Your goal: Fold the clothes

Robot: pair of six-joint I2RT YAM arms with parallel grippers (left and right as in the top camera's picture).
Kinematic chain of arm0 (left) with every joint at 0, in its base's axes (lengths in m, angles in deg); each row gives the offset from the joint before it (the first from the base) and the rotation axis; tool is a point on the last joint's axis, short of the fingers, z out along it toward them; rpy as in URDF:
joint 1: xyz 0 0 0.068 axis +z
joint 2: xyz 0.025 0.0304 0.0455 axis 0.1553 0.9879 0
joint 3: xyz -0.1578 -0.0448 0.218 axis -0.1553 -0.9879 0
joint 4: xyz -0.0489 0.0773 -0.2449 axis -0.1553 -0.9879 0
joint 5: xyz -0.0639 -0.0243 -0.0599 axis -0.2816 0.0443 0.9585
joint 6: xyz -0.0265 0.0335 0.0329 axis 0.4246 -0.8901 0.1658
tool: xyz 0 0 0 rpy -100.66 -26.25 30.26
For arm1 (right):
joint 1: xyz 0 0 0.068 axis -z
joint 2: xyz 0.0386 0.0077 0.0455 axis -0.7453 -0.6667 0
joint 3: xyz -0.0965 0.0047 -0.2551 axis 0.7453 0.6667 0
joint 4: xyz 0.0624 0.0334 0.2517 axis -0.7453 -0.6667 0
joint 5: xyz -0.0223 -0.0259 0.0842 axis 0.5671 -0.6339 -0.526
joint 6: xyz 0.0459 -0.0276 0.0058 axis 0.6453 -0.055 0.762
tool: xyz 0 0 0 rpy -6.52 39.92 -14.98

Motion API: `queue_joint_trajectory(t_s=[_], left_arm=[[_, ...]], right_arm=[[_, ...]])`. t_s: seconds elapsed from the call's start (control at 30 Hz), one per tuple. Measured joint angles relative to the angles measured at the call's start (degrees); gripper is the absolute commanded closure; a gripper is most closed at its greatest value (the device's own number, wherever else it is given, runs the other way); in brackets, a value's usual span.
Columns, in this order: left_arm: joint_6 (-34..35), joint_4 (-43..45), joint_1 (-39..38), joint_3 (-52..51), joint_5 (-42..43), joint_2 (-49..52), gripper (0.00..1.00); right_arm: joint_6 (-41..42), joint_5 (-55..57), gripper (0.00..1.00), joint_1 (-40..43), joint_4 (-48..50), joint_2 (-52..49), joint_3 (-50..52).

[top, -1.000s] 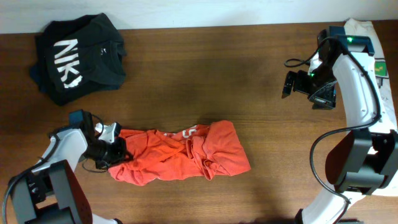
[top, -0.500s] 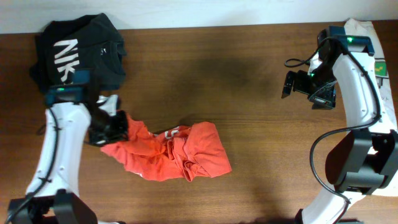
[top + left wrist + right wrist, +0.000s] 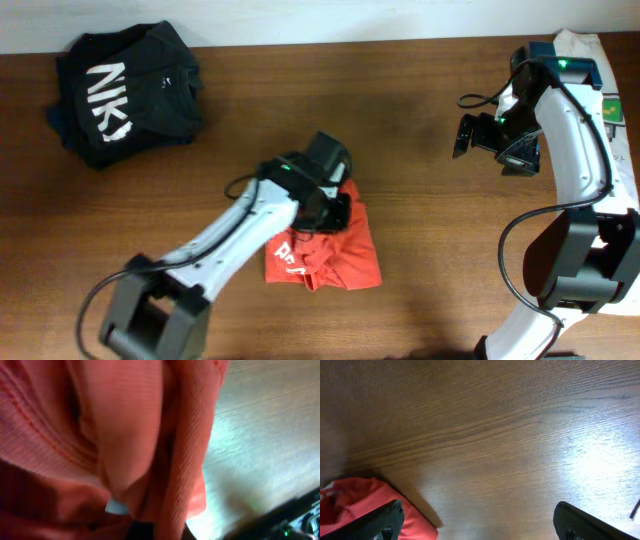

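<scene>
My left claw (image 3: 328,208) sits just below the middle of the overhead frame, clenched on the upper edge of the orange-red T-shirt (image 3: 335,258). The shirt lies bunched in a compact heap on the worktop (image 3: 400,100) at lower centre, with a bit of white lettering showing at its lower left. From my left wrist the ribbed orange cloth fills about the left two thirds of the frame in blurred folds, with a strip of bare wood at the right. My right claw (image 3: 464,135) hangs at the upper right of the overhead frame, well apart from the shirt, released and holding nothing. In my right wrist view its two fingers (image 3: 385,519) stand wide apart at the lower corners, bare wood between them and a corner of the shirt at lower left. A black garment (image 3: 130,85) with large white letters lies at the upper left of the worktop, well apart from the T-shirt.
</scene>
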Motion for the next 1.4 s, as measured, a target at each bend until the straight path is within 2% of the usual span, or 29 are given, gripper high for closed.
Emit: queue_joint_trajectory(t_s=[0.03,0.1,0.23,0.27,0.37,0.4,0.43,0.47,0.53,0.6,0.7,0.83,0.9,0.93,0.97,1.0,1.17,1.27,1.37,1.4], left_arm=[[0.8,1.7,-1.4,0.0,0.0,1.3,0.59],[2.3,3.2,-4.4,0.0,0.2,3.8,0.43],[2.3,0.4,-6.6,1.7,2.1,4.3,0.25],[1.8,-2.6,-6.8,3.8,2.4,4.3,0.24],[0.3,-11.0,-7.2,12.3,3.0,3.2,0.30],[-1.0,-14.9,-7.1,15.1,2.5,2.4,0.25],[-2.2,-19.7,-6.7,18.0,0.5,1.0,0.08],[-3.4,-24.1,-4.9,19.9,-3.2,-1.7,0.06],[-4.6,-29.3,-0.6,20.8,-6.5,-4.2,0.06],[-6.9,-28.9,2.5,19.8,-7.1,-4.4,0.06],[-9.3,-19.1,0.3,11.0,-4.3,-4.3,0.07],[-8.9,-6.4,-5.0,1.1,-0.1,-3.9,0.11],[-8.7,-2.6,-7.0,-2.2,0.9,-2.5,0.32],[-8.3,-1.5,-7.7,-2.7,1.0,-1.2,0.52],[-8.1,-1.0,-8.5,-2.8,1.1,0.0,0.89],[-8.0,-0.4,-9.4,-3.0,1.1,0.8,1.00],[-7.6,0.2,-11.4,-2.6,3.4,1.4,1.00],[-7.5,0.7,-14.4,1.2,6.0,1.4,0.99],[-6.3,0.6,-17.3,1.5,6.8,1.4,0.73],[-6.3,0.6,-17.8,1.5,6.8,1.4,0.60]], right_arm=[[0.0,0.0,0.01,0.0,0.0,0.0,0.0],[0.1,0.0,0.01,0.0,0.0,0.0,0.0],[0.0,0.0,0.01,0.0,0.0,0.0,0.0],[0.0,0.0,0.01,0.0,0.0,0.0,0.0],[0.0,0.0,0.01,0.0,0.0,0.0,0.0],[0.0,0.0,0.01,0.0,0.0,0.0,0.0],[0.0,0.0,0.01,0.0,0.0,0.0,0.0],[0.0,0.0,0.01,0.0,0.0,0.0,0.0],[0.0,0.0,0.01,0.0,0.0,0.0,0.0],[0.0,0.0,0.01,0.0,0.0,0.0,0.0],[0.0,0.0,0.01,0.0,0.1,0.0,0.0],[0.0,-0.1,0.01,0.0,0.0,0.0,0.0],[0.0,0.0,0.01,0.0,0.0,0.0,0.0],[0.0,0.0,0.01,0.0,0.0,0.0,0.0],[0.0,0.0,0.01,0.0,0.0,0.0,0.0],[0.0,0.0,0.01,0.0,0.0,0.0,0.0],[0.0,0.0,0.01,0.0,0.0,0.0,0.0],[0.0,0.0,0.01,0.0,0.0,0.0,0.0],[0.0,0.0,0.01,0.0,0.0,0.0,0.0],[0.1,0.0,0.01,0.0,0.0,0.0,0.0]])
